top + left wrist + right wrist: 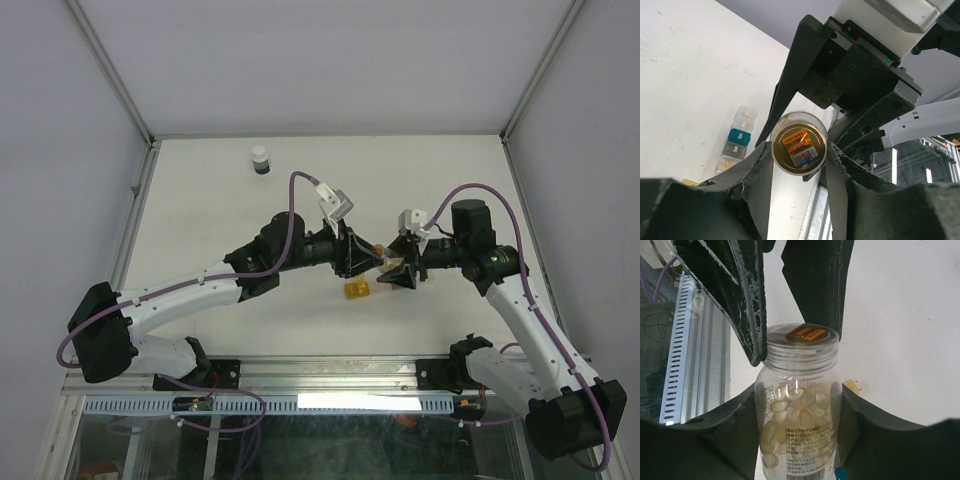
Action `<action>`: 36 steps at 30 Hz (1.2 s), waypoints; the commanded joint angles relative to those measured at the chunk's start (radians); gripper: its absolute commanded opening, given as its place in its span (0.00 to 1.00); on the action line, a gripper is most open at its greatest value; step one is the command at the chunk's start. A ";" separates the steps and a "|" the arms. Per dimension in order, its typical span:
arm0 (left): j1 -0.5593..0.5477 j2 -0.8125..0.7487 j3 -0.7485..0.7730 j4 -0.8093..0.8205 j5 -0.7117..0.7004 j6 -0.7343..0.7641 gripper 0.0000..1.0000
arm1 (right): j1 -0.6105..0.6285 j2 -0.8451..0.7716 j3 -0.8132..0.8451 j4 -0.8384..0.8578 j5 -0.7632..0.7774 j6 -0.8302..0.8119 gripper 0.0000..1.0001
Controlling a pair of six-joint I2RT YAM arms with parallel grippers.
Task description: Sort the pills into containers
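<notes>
A clear pill bottle (799,440) full of pale tablets is held in the air between both grippers, and it also shows in the top view (388,262). My right gripper (799,407) is shut on the bottle's body. My left gripper (799,152) is shut on the bottle's gold-topped cap (799,144); its fingers (747,305) reach the cap from above in the right wrist view. The containers (737,142) lie in a row on the table below, one teal (739,136), the others clear. A yellow one (356,290) lies just under the grippers.
A small white bottle with a dark blue band (260,160) stands at the back left of the white table (200,200). A metal rail (330,372) runs along the near edge. Grey walls close in both sides.
</notes>
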 commanded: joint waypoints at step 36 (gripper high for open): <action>-0.015 -0.153 0.034 -0.107 -0.187 0.107 0.79 | -0.018 0.009 0.031 0.046 -0.020 -0.005 0.00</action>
